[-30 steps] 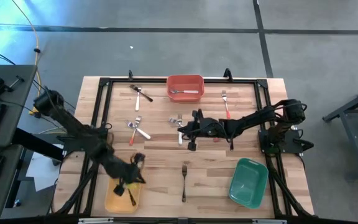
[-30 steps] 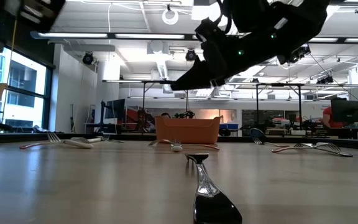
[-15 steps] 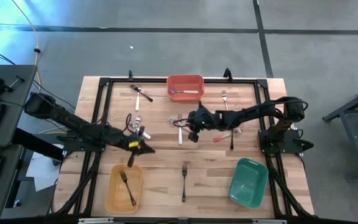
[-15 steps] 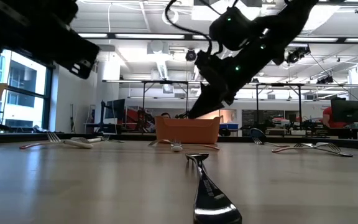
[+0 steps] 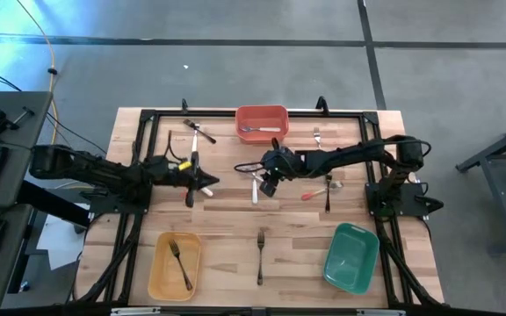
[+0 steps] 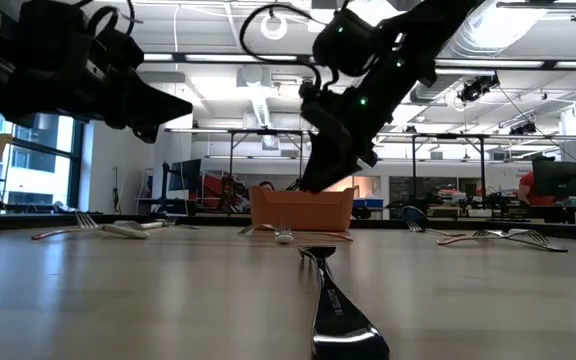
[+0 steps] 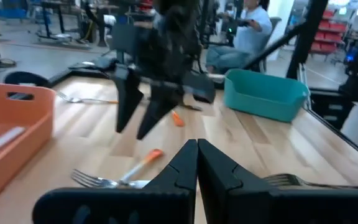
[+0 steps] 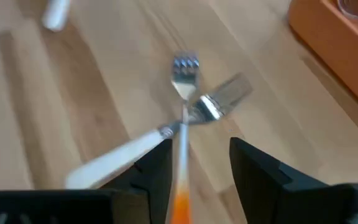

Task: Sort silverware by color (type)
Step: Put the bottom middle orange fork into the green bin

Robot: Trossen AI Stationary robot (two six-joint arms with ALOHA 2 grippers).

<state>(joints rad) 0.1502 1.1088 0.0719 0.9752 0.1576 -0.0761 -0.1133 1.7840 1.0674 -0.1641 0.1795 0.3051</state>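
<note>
Small forks and spoons lie scattered on the wooden table (image 5: pixel 227 219). A black-handled fork (image 5: pixel 179 263) lies in the yellow bin (image 5: pixel 158 276). Another black-handled fork (image 5: pixel 259 254) lies near the front edge. A red-handled fork (image 8: pixel 182 134) crosses a white-handled fork (image 8: pixel 114 155) at the table's middle. My right gripper (image 5: pixel 266 182) is open just above them, its fingers (image 8: pixel 160 171) on either side of the red handle; I see no touch. My left gripper (image 5: pixel 202 183) is shut and empty, above the table left of centre, beside some silverware (image 5: pixel 191 171).
The red bin (image 5: pixel 262 123) at the far middle holds one utensil. The green bin (image 5: pixel 351 256) stands at the near right. More utensils lie at the far left (image 5: pixel 200 132), the far right (image 5: pixel 316 134) and right of centre (image 5: pixel 319 193). A person shows in the room beyond the table (image 7: pixel 247 25).
My left gripper has gone from above the yellow bin toward the table's far edge, to left of centre; the black-handled fork lies in the bin. My right gripper has gone down and a little toward the far edge, over the crossed forks.
</note>
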